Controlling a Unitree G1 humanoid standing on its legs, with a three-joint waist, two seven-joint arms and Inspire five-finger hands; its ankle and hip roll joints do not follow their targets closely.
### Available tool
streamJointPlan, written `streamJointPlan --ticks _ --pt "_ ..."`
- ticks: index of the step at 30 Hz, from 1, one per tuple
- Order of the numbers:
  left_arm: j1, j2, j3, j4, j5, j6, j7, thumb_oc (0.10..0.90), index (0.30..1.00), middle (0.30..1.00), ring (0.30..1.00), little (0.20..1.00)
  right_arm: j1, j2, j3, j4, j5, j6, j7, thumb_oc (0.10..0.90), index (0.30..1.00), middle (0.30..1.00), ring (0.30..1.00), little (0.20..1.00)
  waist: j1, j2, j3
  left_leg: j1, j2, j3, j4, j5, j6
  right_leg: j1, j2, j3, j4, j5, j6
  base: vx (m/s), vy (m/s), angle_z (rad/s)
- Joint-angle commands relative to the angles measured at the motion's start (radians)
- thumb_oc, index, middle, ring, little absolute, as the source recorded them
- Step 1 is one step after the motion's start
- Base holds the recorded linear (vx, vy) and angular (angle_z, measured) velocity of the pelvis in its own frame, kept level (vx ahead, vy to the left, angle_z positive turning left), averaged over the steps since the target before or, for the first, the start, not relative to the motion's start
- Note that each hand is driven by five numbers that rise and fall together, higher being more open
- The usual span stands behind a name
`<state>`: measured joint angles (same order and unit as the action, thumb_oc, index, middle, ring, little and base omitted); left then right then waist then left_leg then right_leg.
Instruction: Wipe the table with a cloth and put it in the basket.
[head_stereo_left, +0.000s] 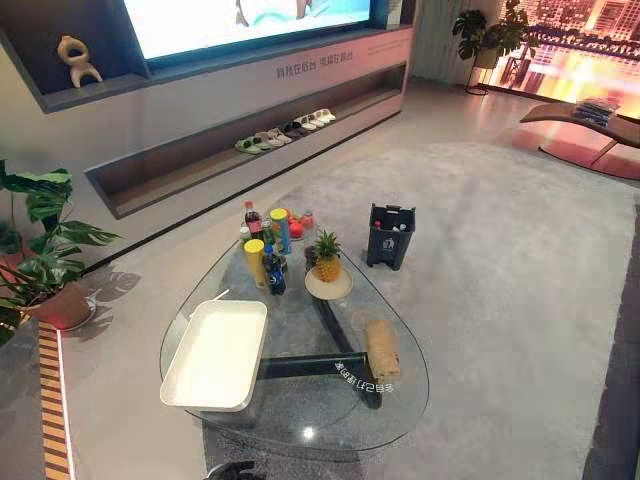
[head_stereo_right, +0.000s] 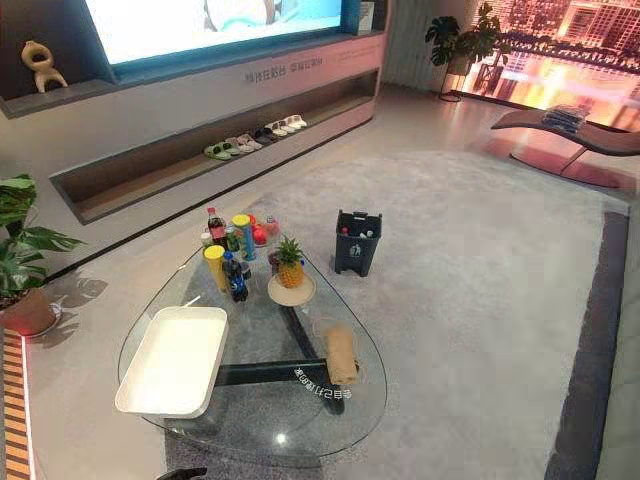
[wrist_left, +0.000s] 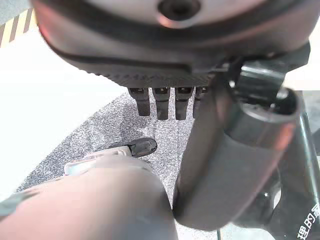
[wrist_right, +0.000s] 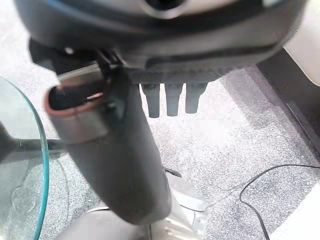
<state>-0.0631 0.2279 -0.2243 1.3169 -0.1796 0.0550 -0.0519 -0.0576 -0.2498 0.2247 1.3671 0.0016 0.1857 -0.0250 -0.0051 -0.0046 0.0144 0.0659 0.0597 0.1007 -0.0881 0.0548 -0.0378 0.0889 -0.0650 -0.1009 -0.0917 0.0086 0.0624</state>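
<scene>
Glass desk (head_stereo_left: 290, 412) carries a rolled tan cloth (head_stereo_left: 381, 346) near right, white tray (head_stereo_left: 215, 355) left; left robot hand (wrist_left: 165, 77) and right robot hand (wrist_right: 190, 75) hang wide, empty.

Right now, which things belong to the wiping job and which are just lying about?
Job: rolled cloth, glass table, dark basket.
Lying about: white tray, pineapple, bottles, potted plant, slippers.
</scene>
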Motion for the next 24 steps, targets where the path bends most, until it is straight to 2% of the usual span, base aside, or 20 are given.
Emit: streamJointPlan --ticks 1,24 --pt "-0.061 -0.014 -0.015 0.082 0.064 -0.015 0.010 0.800 0.900 0.900 0.900 0.900 -0.078 -0.001 0.019 0.069 -0.005 -0.003 -0.021 0.800 0.900 0.900 0.900 0.900 -0.003 -0.012 0.022 0.028 -0.013 -0.005 0.001 -0.084 -0.008 0.000 -0.024 -0.051 0.027 -0.014 0.039 0.14 -0.021 -0.30" --pt "-0.059 -0.016 -0.012 0.081 0.056 -0.029 0.011 0.800 0.900 0.900 0.900 0.900 -0.075 -0.001 0.015 0.069 -0.010 -0.005 -0.023 0.800 0.900 0.900 0.900 0.900 -0.003 -0.012 0.021 0.033 -0.016 -0.005 0.001 -0.086 -0.005 0.003 -0.023 -0.049 0.030 -0.019 0.037 0.00 0.000 0.00"
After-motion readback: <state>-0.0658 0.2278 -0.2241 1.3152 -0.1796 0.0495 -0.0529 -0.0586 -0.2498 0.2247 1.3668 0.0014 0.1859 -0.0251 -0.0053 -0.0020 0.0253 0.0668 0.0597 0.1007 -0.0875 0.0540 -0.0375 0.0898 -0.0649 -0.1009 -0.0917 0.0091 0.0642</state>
